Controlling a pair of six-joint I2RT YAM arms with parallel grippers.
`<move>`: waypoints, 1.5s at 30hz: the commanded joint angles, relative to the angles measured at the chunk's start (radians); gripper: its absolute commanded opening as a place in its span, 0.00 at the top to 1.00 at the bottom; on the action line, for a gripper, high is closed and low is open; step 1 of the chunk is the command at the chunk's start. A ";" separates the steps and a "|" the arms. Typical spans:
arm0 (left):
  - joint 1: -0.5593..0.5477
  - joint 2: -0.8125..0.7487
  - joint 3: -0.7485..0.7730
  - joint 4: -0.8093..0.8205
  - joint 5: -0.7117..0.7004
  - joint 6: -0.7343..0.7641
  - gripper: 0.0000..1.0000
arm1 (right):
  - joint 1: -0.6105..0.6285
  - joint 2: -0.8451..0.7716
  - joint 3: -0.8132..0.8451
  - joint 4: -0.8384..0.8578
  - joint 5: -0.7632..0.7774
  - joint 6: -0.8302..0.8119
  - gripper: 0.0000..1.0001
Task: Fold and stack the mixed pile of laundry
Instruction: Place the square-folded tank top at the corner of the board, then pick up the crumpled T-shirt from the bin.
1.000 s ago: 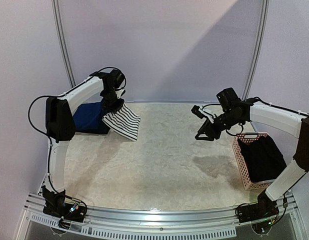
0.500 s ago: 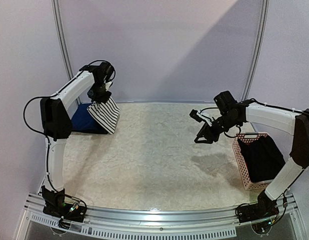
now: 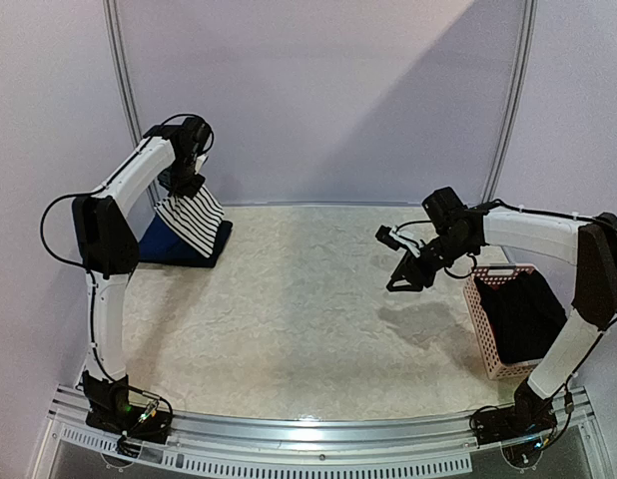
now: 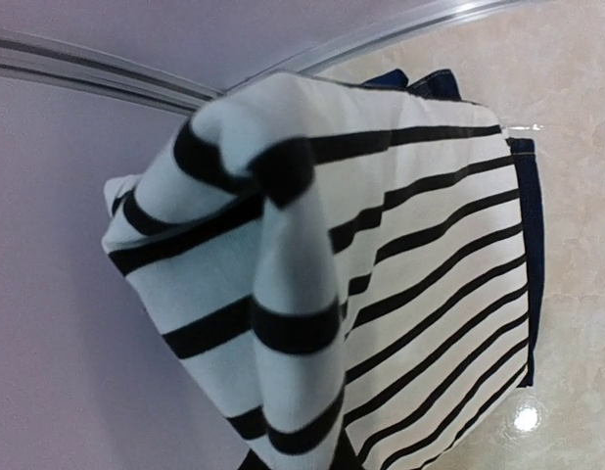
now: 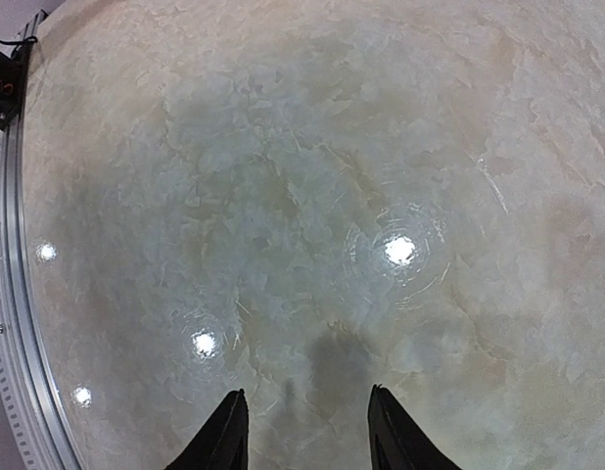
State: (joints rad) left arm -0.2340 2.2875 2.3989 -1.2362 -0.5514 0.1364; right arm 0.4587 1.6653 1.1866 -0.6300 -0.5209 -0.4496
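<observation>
My left gripper (image 3: 180, 187) is shut on the folded black-and-white striped tank top (image 3: 192, 221) and holds it hanging at the far left, its lower part over the folded navy piece (image 3: 164, 244) on the table. In the left wrist view the striped tank top (image 4: 381, 294) fills the frame and hides the fingers; the navy piece (image 4: 530, 225) shows behind its edge. My right gripper (image 3: 399, 279) is open and empty above the bare table, right of centre; its fingertips (image 5: 224, 431) show over marbled table. A black garment (image 3: 523, 314) lies in the pink basket. The plaid shirt is out of view.
The pink slotted basket (image 3: 485, 329) stands at the right edge, near the right arm. A metal rail (image 3: 289, 434) runs along the front edge. The back wall is close behind the left gripper.
My left gripper has carried the striped tank top left and back, from beside the navy piece to over it. My right gripper has drifted slightly down.
</observation>
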 commanded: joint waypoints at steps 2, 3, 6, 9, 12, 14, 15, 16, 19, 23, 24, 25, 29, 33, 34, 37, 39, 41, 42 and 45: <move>0.025 0.003 0.030 0.006 -0.080 0.058 1.00 | 0.002 0.038 0.005 -0.021 -0.019 -0.007 0.58; 0.030 0.009 0.031 0.012 -0.087 0.064 1.00 | 0.003 0.043 0.006 -0.023 -0.019 -0.009 0.59; 0.050 0.038 0.036 0.029 -0.092 0.075 1.00 | 0.003 0.052 0.010 -0.026 -0.022 -0.009 0.59; 0.065 0.076 0.038 0.048 -0.132 0.086 1.00 | 0.003 0.060 0.011 -0.027 -0.022 -0.011 0.59; 0.075 0.121 0.035 0.081 -0.196 0.106 1.00 | 0.002 0.066 0.012 -0.028 -0.019 -0.015 0.59; 0.084 0.150 0.024 0.130 -0.261 0.129 1.00 | 0.003 0.070 0.012 -0.030 -0.021 -0.016 0.59; 0.089 0.164 0.014 0.170 -0.312 0.151 1.00 | 0.003 0.073 0.013 -0.032 -0.022 -0.017 0.59; 0.093 0.181 0.009 0.207 -0.348 0.171 0.99 | 0.003 0.075 0.014 -0.033 -0.023 -0.017 0.59; 0.105 0.222 0.031 0.234 -0.395 0.166 0.86 | 0.003 0.076 0.017 -0.037 -0.025 -0.021 0.59; 0.102 0.201 0.045 0.217 -0.425 0.107 0.47 | 0.003 0.071 0.019 -0.040 -0.013 -0.025 0.59; 0.098 0.180 0.041 0.215 -0.421 0.096 0.43 | 0.003 0.069 0.020 -0.041 -0.010 -0.026 0.59; 0.095 0.154 0.033 0.213 -0.416 0.083 0.41 | 0.003 0.066 0.020 -0.041 -0.007 -0.025 0.58; 0.056 0.013 -0.020 0.209 -0.330 0.038 0.36 | 0.003 0.047 0.031 -0.052 0.022 -0.028 0.54; -0.036 -0.180 -0.142 0.237 -0.135 -0.029 0.30 | -0.009 -0.033 0.042 -0.037 0.127 -0.025 0.44; -0.065 -0.252 -0.192 0.260 -0.089 -0.040 0.27 | -0.022 -0.063 0.045 -0.033 0.140 -0.018 0.41; -0.166 -0.389 -0.311 0.311 0.081 -0.072 0.01 | -0.076 -0.138 0.071 -0.041 0.169 0.006 0.39; -0.230 -0.469 -0.393 0.353 0.179 -0.123 0.00 | -0.114 -0.181 0.084 -0.046 0.235 0.032 0.35; -0.271 -0.553 -0.497 0.454 0.311 -0.198 0.00 | -0.163 -0.249 0.081 -0.037 0.326 0.062 0.20; -0.284 -0.596 -0.553 0.501 0.370 -0.231 0.00 | -0.187 -0.275 0.078 -0.024 0.392 0.078 0.06; -0.302 -0.717 -0.791 0.714 0.565 -0.290 0.01 | -0.272 -0.384 0.073 -0.013 0.556 0.135 0.01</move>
State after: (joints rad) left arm -0.5438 1.6440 1.8442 -0.7574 -0.3000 -0.0231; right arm 0.2775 1.3979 1.2510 -0.6525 -0.2245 -0.3996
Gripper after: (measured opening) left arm 0.995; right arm 0.972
